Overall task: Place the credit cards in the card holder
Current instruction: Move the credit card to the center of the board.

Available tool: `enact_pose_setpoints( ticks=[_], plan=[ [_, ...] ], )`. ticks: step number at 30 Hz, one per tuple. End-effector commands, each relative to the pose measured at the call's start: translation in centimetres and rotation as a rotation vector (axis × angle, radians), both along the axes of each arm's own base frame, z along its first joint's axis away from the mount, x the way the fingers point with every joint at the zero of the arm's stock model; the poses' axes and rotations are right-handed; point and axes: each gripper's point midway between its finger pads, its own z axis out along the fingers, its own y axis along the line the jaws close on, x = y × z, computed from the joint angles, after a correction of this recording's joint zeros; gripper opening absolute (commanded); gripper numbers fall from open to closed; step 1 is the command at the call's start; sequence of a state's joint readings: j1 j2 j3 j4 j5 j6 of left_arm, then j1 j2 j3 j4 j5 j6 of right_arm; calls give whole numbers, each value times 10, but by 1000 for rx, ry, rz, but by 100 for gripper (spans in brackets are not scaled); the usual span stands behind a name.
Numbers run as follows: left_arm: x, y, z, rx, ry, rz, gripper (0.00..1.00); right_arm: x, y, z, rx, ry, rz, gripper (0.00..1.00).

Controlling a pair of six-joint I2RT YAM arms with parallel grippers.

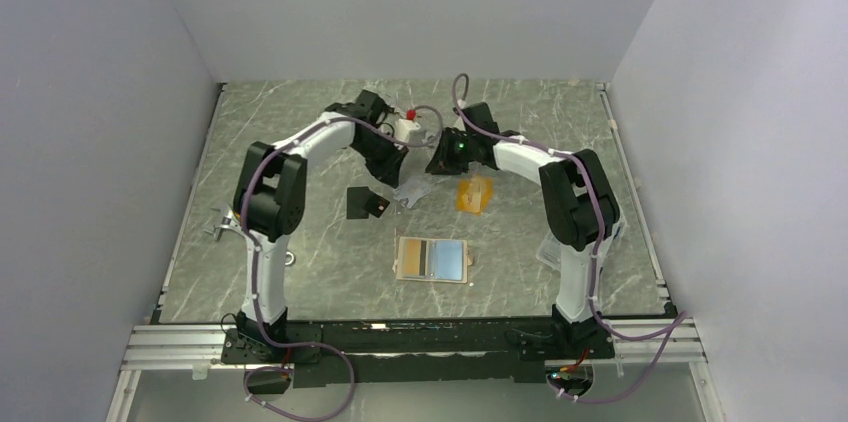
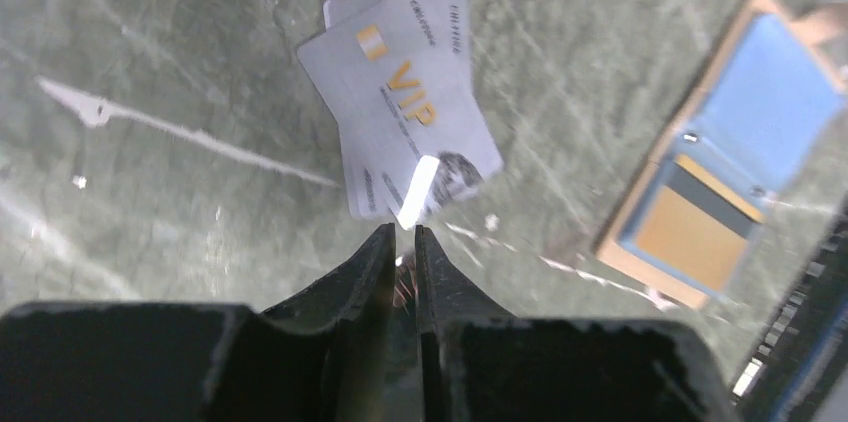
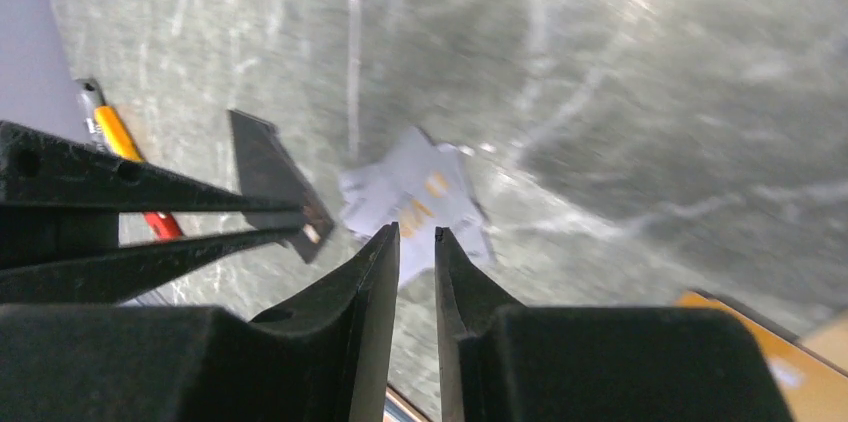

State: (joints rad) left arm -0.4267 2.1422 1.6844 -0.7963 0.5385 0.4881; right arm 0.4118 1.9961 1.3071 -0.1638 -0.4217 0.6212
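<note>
The tan card holder lies open at table centre, its blue and orange panels facing up; it also shows in the left wrist view. Two silver-grey cards lie overlapped, the top one marked VIP. A black card lies left of them. An orange card lies to their right. My left gripper is shut to a thin slit, with its tips at the near edge of the silver cards. My right gripper is also nearly closed and empty, hovering above those cards.
The two grippers sit close together over the cards. A red and orange tool lies beyond the left fingers. A metal piece lies by the left rail, and a clear plastic item by the right arm.
</note>
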Motion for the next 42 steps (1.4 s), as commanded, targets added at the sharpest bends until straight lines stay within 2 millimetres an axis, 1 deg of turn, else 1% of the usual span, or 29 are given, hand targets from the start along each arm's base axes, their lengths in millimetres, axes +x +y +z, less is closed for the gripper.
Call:
enact_pose_setpoints(
  ticks=[1, 3, 5, 7, 8, 11, 14, 16, 21, 25, 29, 32, 35, 39, 42],
  plan=[
    [-14, 1, 79, -269, 5, -10, 19, 15, 32, 30, -6, -133, 60, 23],
    [-18, 9, 86, -299, 12, 2, 18, 13, 46, 34, -23, -165, 93, 23],
    [-16, 20, 91, -308, 1, 28, 18, 12, 65, 37, -23, -183, 133, 24],
    [-13, 30, 94, -308, -1, 62, 17, 9, 80, 31, -21, -165, 170, 24],
    [-12, 34, 95, -314, 3, 76, 17, 6, 88, 27, -20, -157, 189, 24],
    [-10, 44, 99, -319, -9, 104, 17, -2, 104, 12, -34, -130, 233, 24],
    [-8, 51, 97, -284, -43, 129, 16, -11, 110, -10, -50, -83, 258, 23],
    [-6, 54, 94, -265, -59, 141, 16, -16, 108, -21, -59, -60, 259, 22],
    [-6, 56, 89, -250, -51, 141, 16, -28, 97, -36, -97, -21, 258, 21],
    [-5, 56, 85, -245, -44, 138, 16, -39, 81, -46, -130, 14, 238, 18],
    [-7, 56, 80, -225, -44, 124, 16, -43, 66, -47, -122, 28, 200, 17],
    [-10, 49, 74, -199, -50, 102, 16, -43, 60, -40, -103, 16, 184, 17],
    [-13, 40, 66, -172, -55, 76, 16, -38, 62, -29, -84, 4, 185, 17],
    [-10, 29, 60, -151, -53, 55, 16, -18, 65, -1, -23, -43, 176, 19],
    [-7, 25, 58, -143, -59, 49, 15, -4, 67, 12, -10, -67, 175, 20]
  ],
)
